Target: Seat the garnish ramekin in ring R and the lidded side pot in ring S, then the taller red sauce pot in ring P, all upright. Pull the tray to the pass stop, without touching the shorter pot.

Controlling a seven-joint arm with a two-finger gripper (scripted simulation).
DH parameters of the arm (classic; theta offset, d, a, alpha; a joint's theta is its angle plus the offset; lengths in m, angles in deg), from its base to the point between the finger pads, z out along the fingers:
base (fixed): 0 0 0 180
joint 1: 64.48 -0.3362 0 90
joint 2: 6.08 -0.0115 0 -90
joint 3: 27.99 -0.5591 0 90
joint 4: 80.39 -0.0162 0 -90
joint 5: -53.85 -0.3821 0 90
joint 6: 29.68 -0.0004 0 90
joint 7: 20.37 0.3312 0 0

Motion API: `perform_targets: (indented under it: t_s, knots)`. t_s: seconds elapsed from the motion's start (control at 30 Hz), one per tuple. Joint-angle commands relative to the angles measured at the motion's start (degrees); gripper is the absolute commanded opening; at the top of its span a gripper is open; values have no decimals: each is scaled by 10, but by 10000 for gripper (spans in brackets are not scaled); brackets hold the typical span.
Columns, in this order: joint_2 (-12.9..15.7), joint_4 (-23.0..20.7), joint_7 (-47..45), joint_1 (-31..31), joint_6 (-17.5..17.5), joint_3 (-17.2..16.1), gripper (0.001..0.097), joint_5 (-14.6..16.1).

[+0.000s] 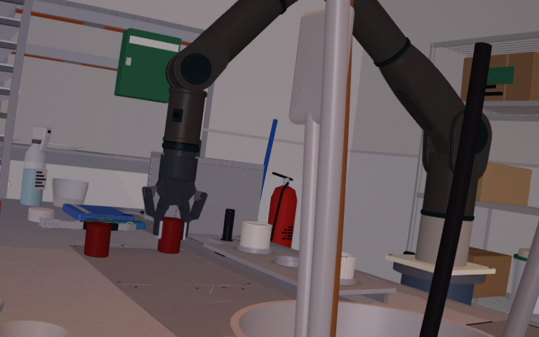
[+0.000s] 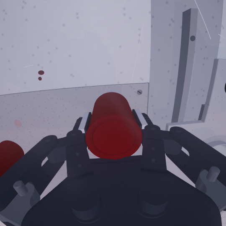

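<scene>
My gripper [image 1: 171,229] [image 2: 113,121] is closed around a red sauce pot [image 1: 170,235] [image 2: 113,126], which stands upright on the counter. A second red pot [image 1: 97,239] [image 2: 7,156] stands upright to its left, apart from it. From here I cannot tell which of the two is taller. To the right lies the grey tray [image 1: 286,264] with a black handle post [image 1: 228,224]. A white pot [image 1: 256,235] sits in one ring on the tray. An empty ring [image 1: 287,260] lies beyond it. A small ribbed white ramekin [image 1: 347,266] sits further right, partly hidden by a pole.
A grey pole [image 1: 324,167] and a black rod [image 1: 457,190] cross the front of the side camera. A large round bowl [image 1: 357,320] sits at the bottom. Behind the pots lie a blue box [image 1: 99,212], a spray bottle [image 1: 35,169] and a white cup [image 1: 69,192].
</scene>
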Motion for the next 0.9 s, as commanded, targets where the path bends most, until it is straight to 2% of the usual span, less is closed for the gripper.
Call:
perform_targets:
  t_s: [0.0,0.4,0.87]
  knots:
    - [0,0,0,0,0,0,80,0]
    - [-2,0,0,0,2,0,80,0]
    - [-19,-4,0,-1,21,1,80,0]
